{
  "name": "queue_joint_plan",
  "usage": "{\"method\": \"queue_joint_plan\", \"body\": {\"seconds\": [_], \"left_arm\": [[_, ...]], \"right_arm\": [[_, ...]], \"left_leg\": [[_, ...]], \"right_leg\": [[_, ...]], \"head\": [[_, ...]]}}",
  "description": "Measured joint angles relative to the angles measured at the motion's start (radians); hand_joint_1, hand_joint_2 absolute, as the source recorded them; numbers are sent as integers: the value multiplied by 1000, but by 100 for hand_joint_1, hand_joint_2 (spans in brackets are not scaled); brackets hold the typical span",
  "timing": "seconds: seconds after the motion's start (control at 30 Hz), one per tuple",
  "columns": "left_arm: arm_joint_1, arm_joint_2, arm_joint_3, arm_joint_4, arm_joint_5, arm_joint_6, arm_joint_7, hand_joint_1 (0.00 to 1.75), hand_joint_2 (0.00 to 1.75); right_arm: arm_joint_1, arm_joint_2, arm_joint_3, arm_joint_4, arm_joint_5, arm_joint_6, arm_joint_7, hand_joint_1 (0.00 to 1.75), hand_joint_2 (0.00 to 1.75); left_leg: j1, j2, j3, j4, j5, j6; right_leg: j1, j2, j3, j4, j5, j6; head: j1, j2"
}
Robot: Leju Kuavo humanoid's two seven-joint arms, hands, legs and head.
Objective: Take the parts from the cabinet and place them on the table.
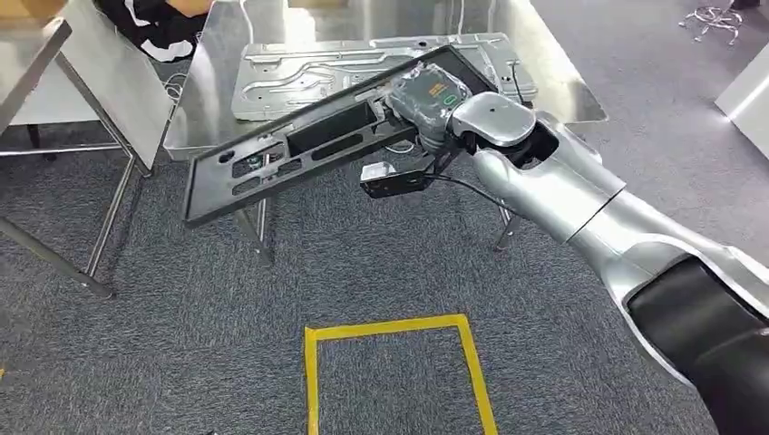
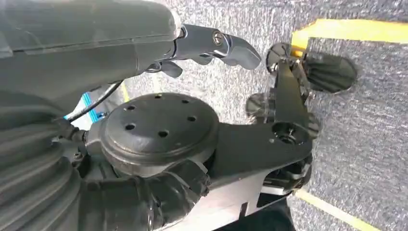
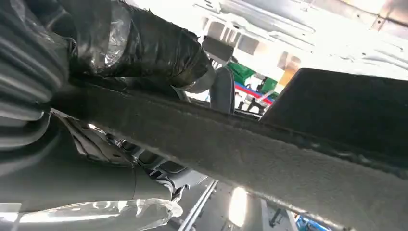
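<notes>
I hold a long black part (image 1: pixel 299 154) in my right hand (image 1: pixel 426 95). It is flat, with long holes cut in it, and it tilts: the far end by my hand is high and the near end hangs low. The high end is over the shiny surface (image 1: pixel 562 86). The low end sticks out past the surface's near edge, over the grey carpet (image 1: pixel 181 362). There is open floor under that low end and all the way to the yellow tape (image 1: pixel 399 328) square on the carpet.

A silver metal sheet (image 1: pixel 299 68) lies flat on the surface, just behind the black part. A second table (image 1: pixel 36 68) stands off to the left, with a gap of carpet between the two.

My right arm (image 1: pixel 580 199) reaches in from the lower right, up and to the left. My fingers (image 3: pixel 144 48) are wrapped in shiny black cover and closed over the edge of the part. In the right wrist view the part's edge (image 3: pixel 269 154) runs right across, dark and blurry, so I cannot see how far my fingers go round it.

My left hand (image 2: pixel 211 45) hangs low over the carpet. Its fingers curl in a bit, but I cannot tell if they are open or closed.
</notes>
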Motion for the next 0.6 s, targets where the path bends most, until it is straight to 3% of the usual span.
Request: {"method": "queue_joint_plan", "body": {"seconds": [0.03, 0.07, 0.1, 0.17, 0.23, 0.4, 0.47, 0.5, 0.53, 0.6], "left_arm": [[0, 0, 0, 0, 0, 0, 0, 0, 175], [0, 0, 0, 0, 0, -1, 0, 0, 175], [-1, 0, 0, 0, -1, -2, 0, 0, 175], [-1, 0, 0, 0, -6, -4, 0, 0, 175], [0, 1, 0, 0, -6, -6, 0, 0, 175], [0, 1, -1, 0, -6, -6, 0, 0, 175], [1, 0, -2, 0, -7, -6, 0, 0, 175], [0, -1, -2, 0, -7, -6, 0, 0, 175], [0, -2, -3, 0, -7, -6, 0, 0, 175], [0, -1, -3, 0, -6, -6, 0, 0, 175]], "right_arm": [[-3, 0, 0, 0, 0, 0, 0, 175, 175], [-6, 0, 0, 0, 0, 1, 0, 175, 175], [-10, 0, 0, -1, 0, 2, 0, 175, 175], [-10, 0, 0, -5, -1, 3, 0, 175, 175], [-13, 0, 1, -6, -1, 4, 0, 175, 175], [-13, 0, 1, -8, -1, 5, 0, 175, 175], [-19, 1, 1, -10, -1, 6, 1, 175, 175], [-21, 2, 3, -11, -3, 6, 0, 175, 175], [-20, 3, 5, -11, -3, 6, 0, 175, 175], [-22, 3, 8, -13, -3, 6, 0, 175, 175]], "left_leg": [[0, -2, 0, 6, -5, -3], [0, -4, -2, 13, -10, -9], [-7, -6, -10, 25, -16, -16], [-5, -7, -11, 23, -15, -21], [-2, -8, -11, 25, -19, -32], [-1, -6, -15, 28, -22, -35], [4, 1, -44, 103, -70, -47], [12, 2, -166, 337, -152, -59], [13, 2, -160, 311, -122, -58], [14, 3, -87, 158, -32, -54]], "right_leg": [[0, 0, 44, -93, 47, -3], [0, 2, 80, -169, 72, -8], [7, 2, 93, -189, 58, -8], [7, 2, 90, -186, 60, -13], [4, 1, 95, -197, 64, -26], [3, -1, 98, -199, 66, -29], [2, -2, 103, -203, 66, -38], [4, -2, 105, -202, 62, -40], [4, -1, 108, -202, 60, -39], [3, -1, 116, -202, 54, -34]], "head": [[0, 0], [0, 0], [0, 0], [-1, 0], [-1, 0], [-1, 0], [-1, 0], [-1, 0], [-1, 0], [-1, 0]]}}
